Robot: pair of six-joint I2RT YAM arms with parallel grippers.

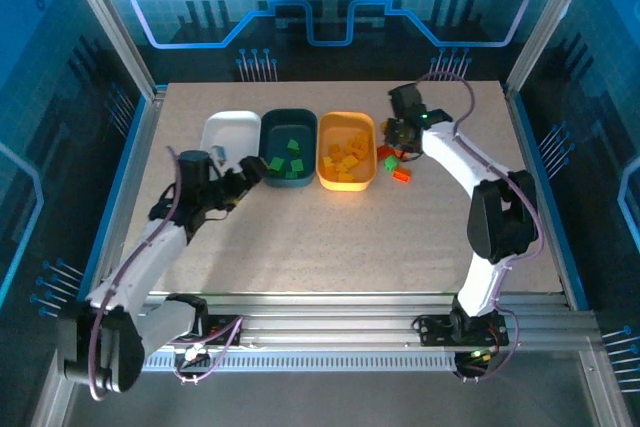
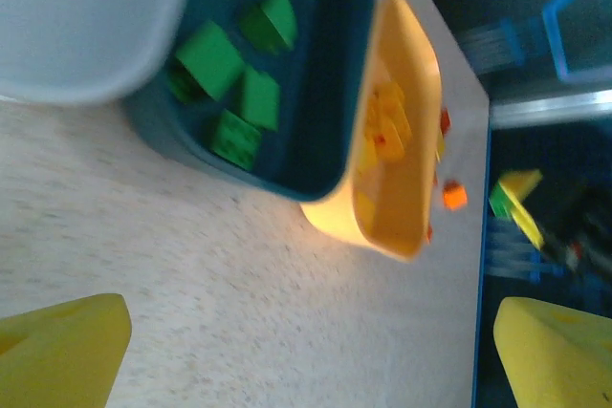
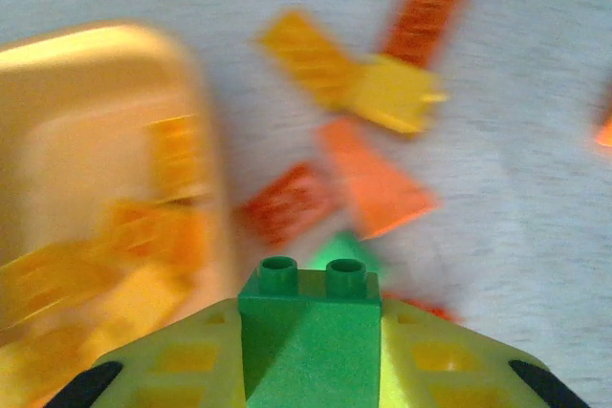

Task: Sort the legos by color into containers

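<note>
Where the right gripper [image 1: 397,139] hangs just right of the orange tub [image 1: 346,115], we see its yellow fingers [image 3: 172,370] closed on a green brick [image 3: 309,327], studs pointing away from the wrist. The lower part of this brick is cut off by the frame edge.

Beneath it lie the loose bricks [image 3: 373,179] on the table [image 1: 330,237]: red-orange, yellow-orange and one green piece partly hidden behind the held brick. All are blurred in the right wrist view, so we cannot make out their studs or count them. From above they form a small cluster beside the orange tub, partly covered by the right gripper.

The orange tub holds yellow bricks [image 1: 348,157], which the blur smears together in both wrist views. Touching its left side, the teal tub [image 1: 290,113] holds several green bricks [image 2: 212,54]. The white tub [image 1: 228,132] stands left of the teal one; its contents, if any, we cannot tell, since the left wrist view shows only its blurred outer wall.

The left gripper [image 1: 252,169] hovers near the front of the white and teal tubs, jaws spread wide and holding nothing. Only its finger tips [image 2: 57,351] enter the left wrist view, at the bottom corners.
</note>
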